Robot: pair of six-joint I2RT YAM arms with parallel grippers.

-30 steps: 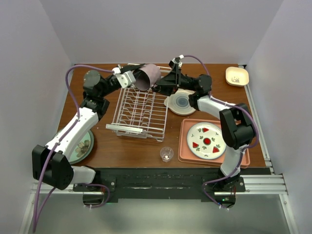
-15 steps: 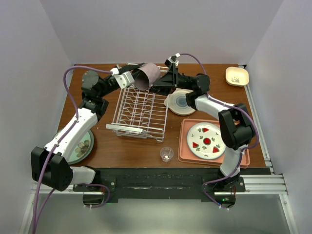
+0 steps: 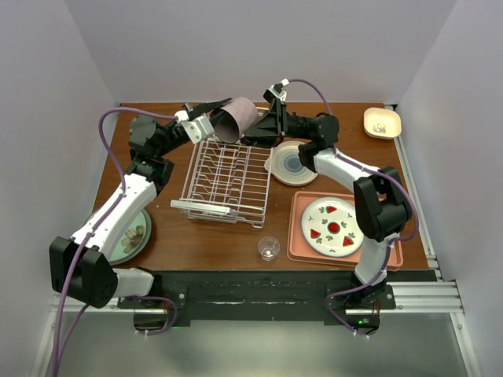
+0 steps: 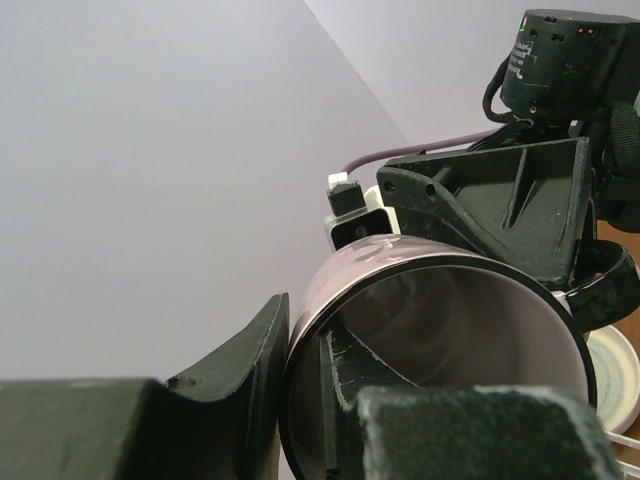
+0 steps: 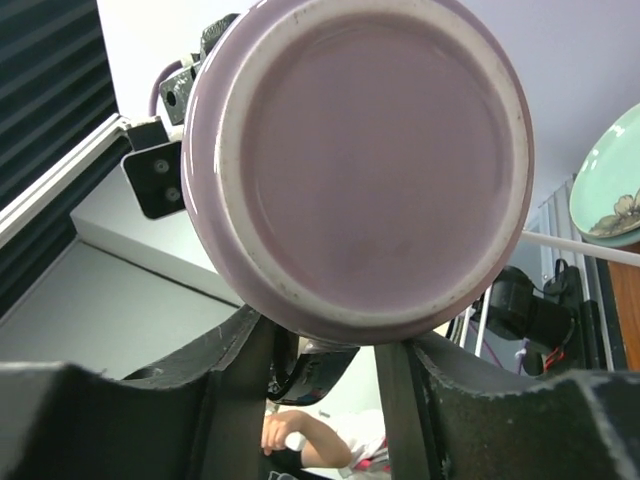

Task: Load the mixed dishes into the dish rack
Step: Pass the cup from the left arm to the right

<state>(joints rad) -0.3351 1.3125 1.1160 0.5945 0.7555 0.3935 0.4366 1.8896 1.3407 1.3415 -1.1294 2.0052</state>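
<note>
The purple cup (image 3: 236, 119) hangs on its side over the far end of the white wire dish rack (image 3: 224, 177). My left gripper (image 3: 214, 118) is shut on its rim, one finger inside and one outside; the left wrist view (image 4: 300, 330) shows this, with the cup's mouth (image 4: 440, 330) facing the camera. My right gripper (image 3: 255, 129) is at the cup's base. In the right wrist view its fingers (image 5: 320, 335) stand apart under the base (image 5: 360, 150), with the dark handle beyond the gap. The rack holds no dishes.
A cream plate with a blue-ringed centre (image 3: 292, 163) lies right of the rack. A patterned plate (image 3: 332, 226) lies on the salmon tray (image 3: 302, 250). A small clear glass (image 3: 269, 248) stands near the front edge. A pale green plate (image 3: 130, 236) is at the left and a small cream dish (image 3: 382, 122) at the back right.
Both grippers and the cup have shifted a little up and toward the back of the table. The right gripper has closed in on the cup's base.
</note>
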